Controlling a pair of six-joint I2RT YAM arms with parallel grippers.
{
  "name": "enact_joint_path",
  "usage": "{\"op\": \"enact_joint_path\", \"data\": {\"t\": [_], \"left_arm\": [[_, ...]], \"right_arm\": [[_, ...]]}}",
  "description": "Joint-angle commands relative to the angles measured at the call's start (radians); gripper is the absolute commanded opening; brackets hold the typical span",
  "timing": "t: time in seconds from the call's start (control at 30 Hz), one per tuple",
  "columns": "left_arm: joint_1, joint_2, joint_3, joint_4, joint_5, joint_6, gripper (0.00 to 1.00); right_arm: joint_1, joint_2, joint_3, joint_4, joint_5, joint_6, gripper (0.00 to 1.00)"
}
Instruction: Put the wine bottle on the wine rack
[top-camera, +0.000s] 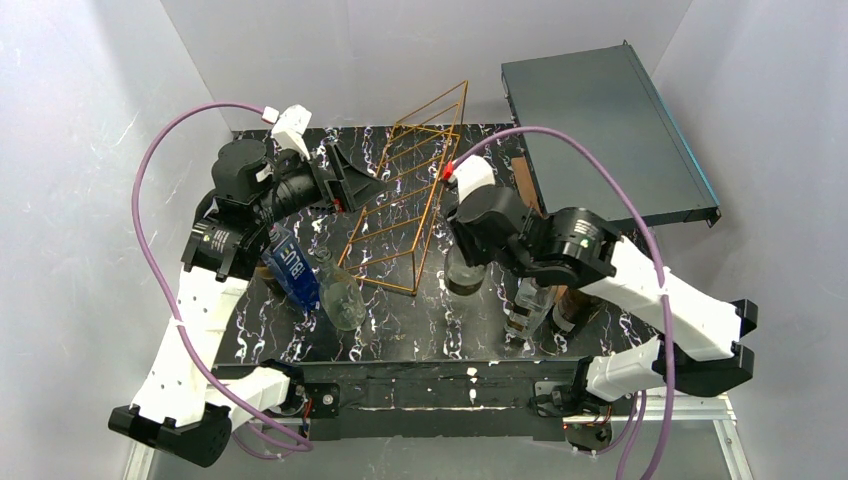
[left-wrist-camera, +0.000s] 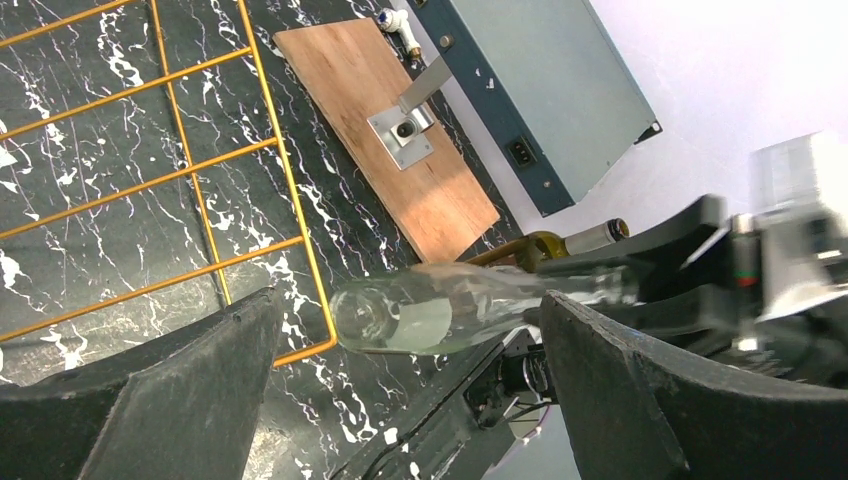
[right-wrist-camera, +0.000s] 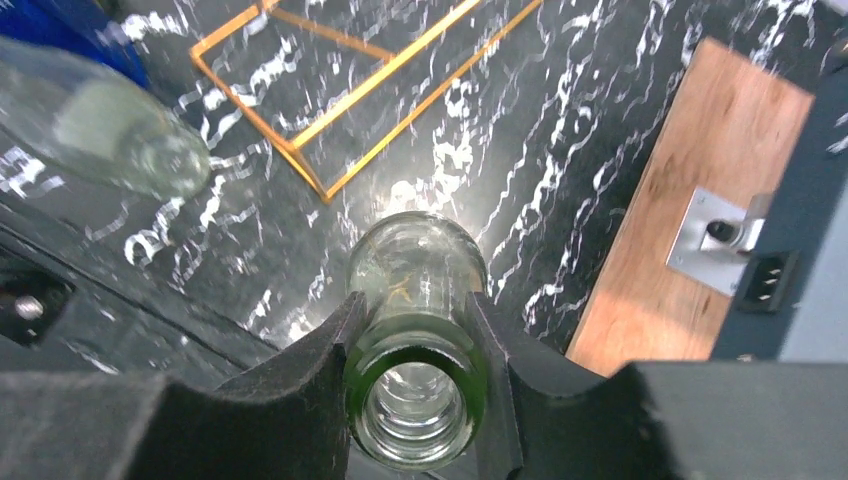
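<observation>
Well, started with the table (top-camera: 430, 335), black with white streaks. Saw a flat grey box (top-camera: 600, 130) at the far right corner. Found the rack (top-camera: 405, 195) in the middle, toward the back, made of thin gold wire. No bottle on it yet.

Next, looked at the right arm (top-camera: 640, 280). Reached in from the right, bent at the elbow, with the wrist turned down over the bottle (top-camera: 462, 272). Came at it from right above, looking into the open mouth. Saw the left arm (top-camera: 200, 300) bent in from the left side, its wrist up by the rack's left edge, with a blue bottle (top-camera: 292, 268) standing just below it.

Spotted the bottle near the rack's front end, on its right, upright and not touching the wire. Could not tell whether resting on the table or lifted a little.

Looked like see-through glass, and empty. Judged it hard and stiff, a bit heavy, smooth and slippery, and easy to break from a fall or a knock on the wire. Judged the neck the best place for a hold: thin enough for two fingers, with a lip at the top to stop a slip. Would need a slow tip onto its side for the rack, then a soft set-down.

Saw the right gripper (right-wrist-camera: 415, 340) closed tight on that neck, one finger on each side, just under the lip.

Saw the left gripper (top-camera: 350, 182) spread as wide as could be, holding nothing.
</observation>
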Motion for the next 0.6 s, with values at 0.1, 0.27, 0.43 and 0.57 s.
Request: {"op": "enact_joint_path", "data": {"t": [0.1,0.27,0.43,0.57], "left_arm": [[-0.002,-0.026,0.025,-0.021,0.007,0.007,0.99],[-0.003,-0.032,0.012,-0.021,0.020,-0.008,0.99],[-0.003,-0.030,0.025,-0.032,0.020,-0.001,0.99],[-0.003,-0.021,0.056,-0.059,0.037,0.010,0.99]], "right_arm": [[-0.002,0.069,0.342,0.057,0.229,-0.096,0.01],[-0.003,0.189,0.591,0.003,0.357,-0.208,0.01],[-0.012,0.213,0.608,0.193,0.425,-0.381,0.01],[-0.029,0.241,0.573,0.405,0.495,-0.541,0.01]]}}
